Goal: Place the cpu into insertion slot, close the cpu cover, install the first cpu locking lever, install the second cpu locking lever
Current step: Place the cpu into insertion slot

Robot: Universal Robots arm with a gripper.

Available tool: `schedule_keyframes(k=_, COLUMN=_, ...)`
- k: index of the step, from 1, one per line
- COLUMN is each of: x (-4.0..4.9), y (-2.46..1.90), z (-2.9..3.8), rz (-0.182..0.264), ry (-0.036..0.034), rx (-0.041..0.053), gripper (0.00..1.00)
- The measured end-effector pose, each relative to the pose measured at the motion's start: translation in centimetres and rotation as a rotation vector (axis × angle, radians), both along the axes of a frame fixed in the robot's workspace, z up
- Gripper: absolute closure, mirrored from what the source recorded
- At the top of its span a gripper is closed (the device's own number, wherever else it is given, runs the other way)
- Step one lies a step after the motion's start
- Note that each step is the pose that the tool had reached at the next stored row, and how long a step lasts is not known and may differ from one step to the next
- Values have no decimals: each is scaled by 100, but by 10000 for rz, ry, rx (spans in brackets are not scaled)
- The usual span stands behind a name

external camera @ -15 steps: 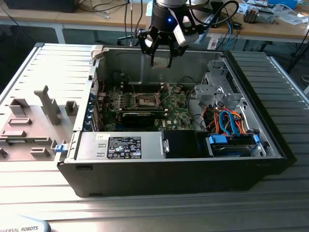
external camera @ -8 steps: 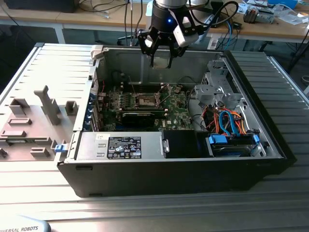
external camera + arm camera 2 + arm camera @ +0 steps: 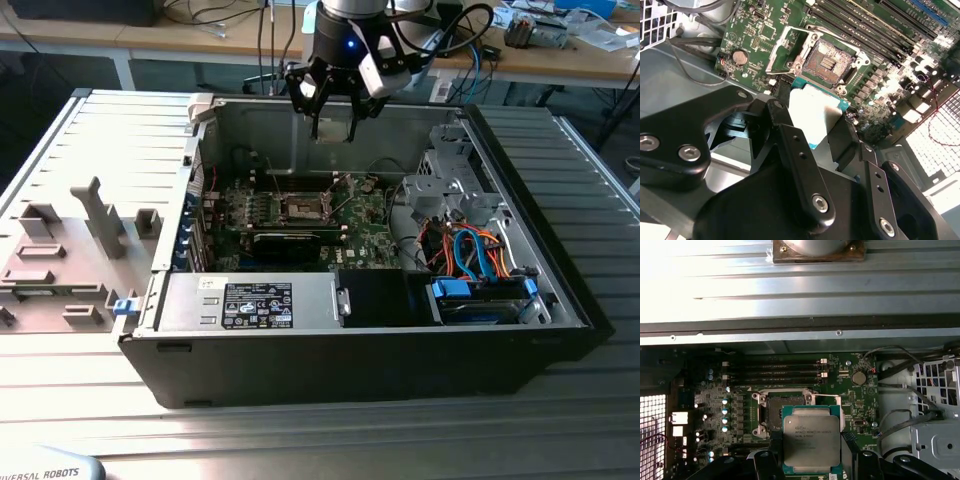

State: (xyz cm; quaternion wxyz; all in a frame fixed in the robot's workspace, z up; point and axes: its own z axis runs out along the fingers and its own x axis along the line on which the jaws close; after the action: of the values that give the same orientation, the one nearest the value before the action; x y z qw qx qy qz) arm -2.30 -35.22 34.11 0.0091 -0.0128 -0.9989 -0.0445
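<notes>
My gripper [image 3: 335, 122] hangs above the open computer case, over its far wall, shut on the cpu [image 3: 811, 441]. The cpu is a flat square chip with a silvery-grey top and a green rim, pinched at two opposite edges by the black fingers [image 3: 765, 462]. In the second wrist view the cpu [image 3: 812, 111] appears bright white between the fingers [image 3: 790, 145]. The insertion slot [image 3: 776, 413] lies bare on the green motherboard below, also seen as the insertion slot [image 3: 303, 207] in the exterior view. The cpu cover [image 3: 781, 45] is swung open beside the slot [image 3: 830, 61].
Black memory slots lie just in front of the slot. The grey power supply box [image 3: 250, 303] fills the near side. A drive cage with blue and orange cables [image 3: 470, 255] sits at the exterior view's right. Memory slots [image 3: 772, 374] run beside the socket. Grey fixtures [image 3: 70, 240] stand outside the case.
</notes>
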Motion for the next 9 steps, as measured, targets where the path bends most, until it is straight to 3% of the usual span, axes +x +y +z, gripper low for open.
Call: schedule_keyframes(k=9, x=0, y=0, z=-17, rz=0, ry=0, rx=0, gripper=46)
